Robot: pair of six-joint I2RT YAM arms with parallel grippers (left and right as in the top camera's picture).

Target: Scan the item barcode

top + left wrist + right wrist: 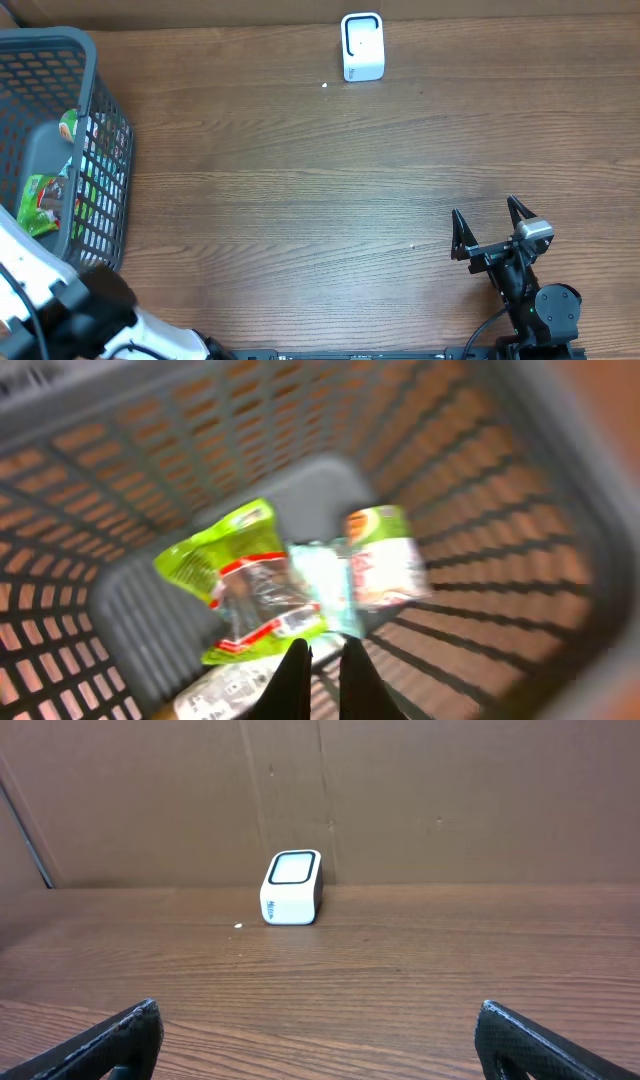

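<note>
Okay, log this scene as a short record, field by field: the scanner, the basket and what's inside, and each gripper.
scanner: white, on the far side of the table
basket: gray mesh, at the table's left side
contents: green packet, white-and-red packet, more packets too blurred to name
left gripper: shut, nothing held, above the packets inside the basket
right gripper: open, empty, facing the scanner
scan: not yet started

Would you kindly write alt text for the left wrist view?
The shut left end effector hangs over a grey plastic basket holding a green packet, a white-and-green packet and others. The image is blurred.
</note>
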